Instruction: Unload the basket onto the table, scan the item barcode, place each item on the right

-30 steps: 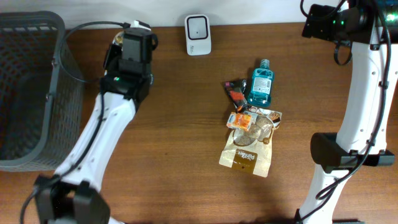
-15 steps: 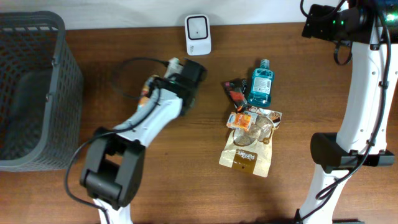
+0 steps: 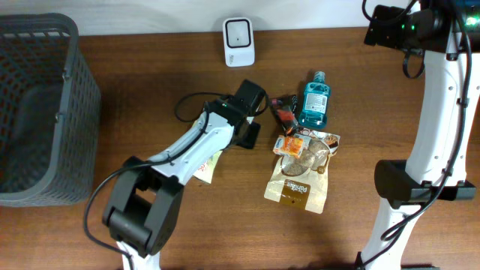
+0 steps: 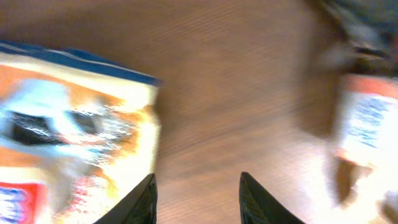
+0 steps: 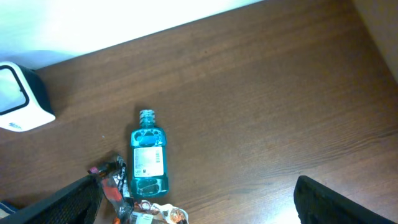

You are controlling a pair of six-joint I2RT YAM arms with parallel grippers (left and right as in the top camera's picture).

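- Standing at the left, a grey mesh basket [image 3: 45, 112] is seen.
- The left gripper [image 4: 196, 176] is held over mid-table [image 3: 150, 60], fingers parted with bare wood between, just beside a snack packet [image 4: 74, 124].
- The right gripper [image 5: 196, 182] is spread wide.
- The scanner [image 3: 238, 41] is set at the far edge.

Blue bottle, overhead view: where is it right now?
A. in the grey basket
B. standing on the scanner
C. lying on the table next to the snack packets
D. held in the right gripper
C: the blue bottle lies flat on the table, right beside the snack packets.
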